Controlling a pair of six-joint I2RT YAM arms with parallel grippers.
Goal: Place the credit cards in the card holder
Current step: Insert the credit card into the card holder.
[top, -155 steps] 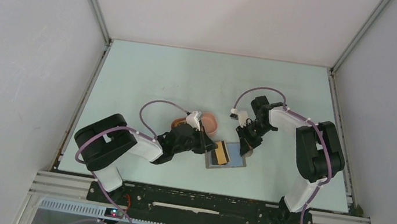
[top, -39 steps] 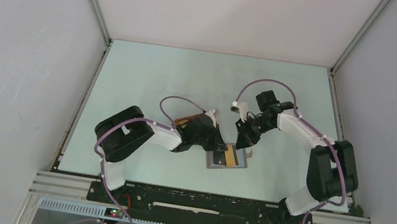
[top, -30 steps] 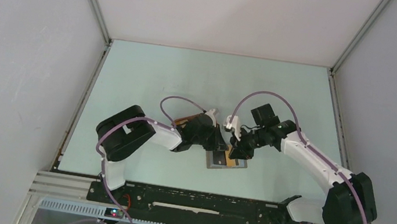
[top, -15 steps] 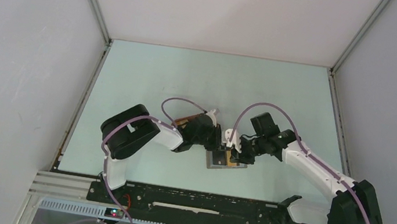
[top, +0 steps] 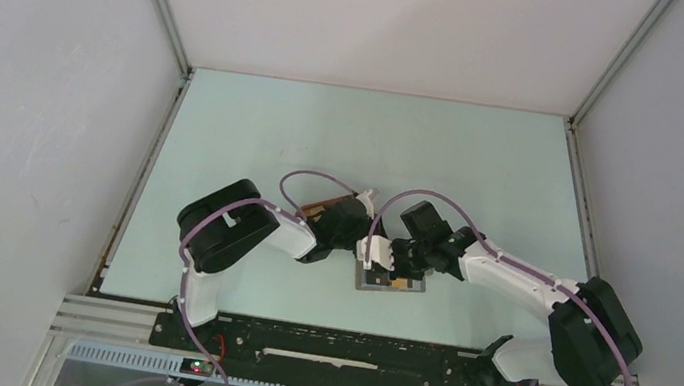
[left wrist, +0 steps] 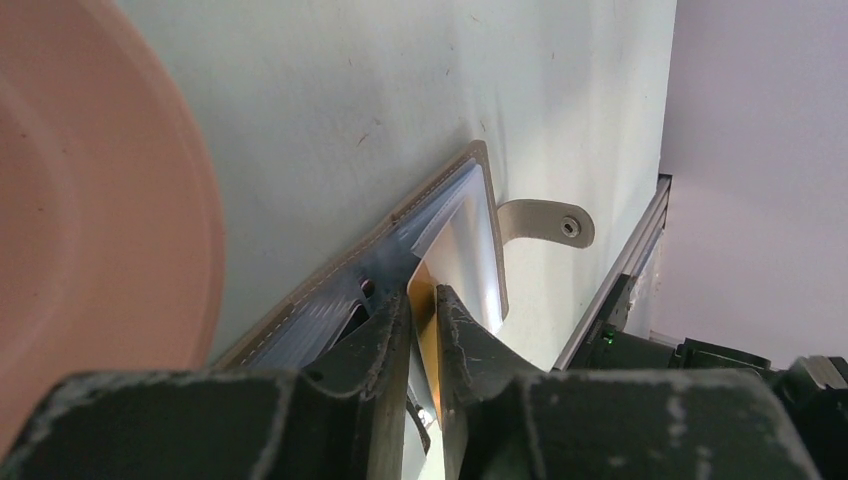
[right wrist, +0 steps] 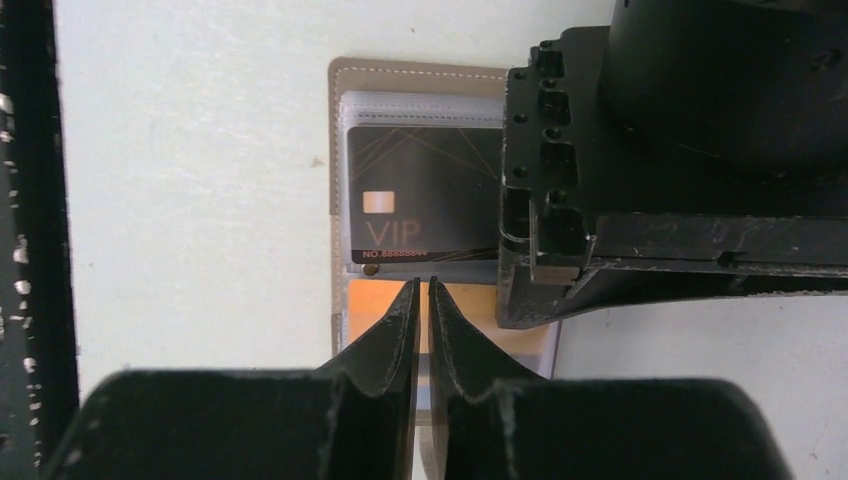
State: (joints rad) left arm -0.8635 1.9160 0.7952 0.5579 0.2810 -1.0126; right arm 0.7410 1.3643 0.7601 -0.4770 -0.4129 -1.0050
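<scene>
On the pale counter (top: pixel 327 130) the card holder (right wrist: pixel 337 140) lies open, with a peach tray (left wrist: pixel 90 200) near it under the left arm (top: pixel 262 232). Inside the holder, a dark card (right wrist: pixel 420 190) reads "VIP" above a line starting "NO."; a yellow-orange card (right wrist: pixel 372 305) lies alongside. The left end effector (left wrist: pixel 423 292) covers part of the dark card. Its fingers are nearly together with orange showing between them, and I cannot tell whether they grip it. The right end effector (right wrist: pixel 421 285) is pinched to a slit over the cards' shared edge.

Overhead view, wrist close-ups sharing wallet (right wrist: pixel 420 105)
</scene>
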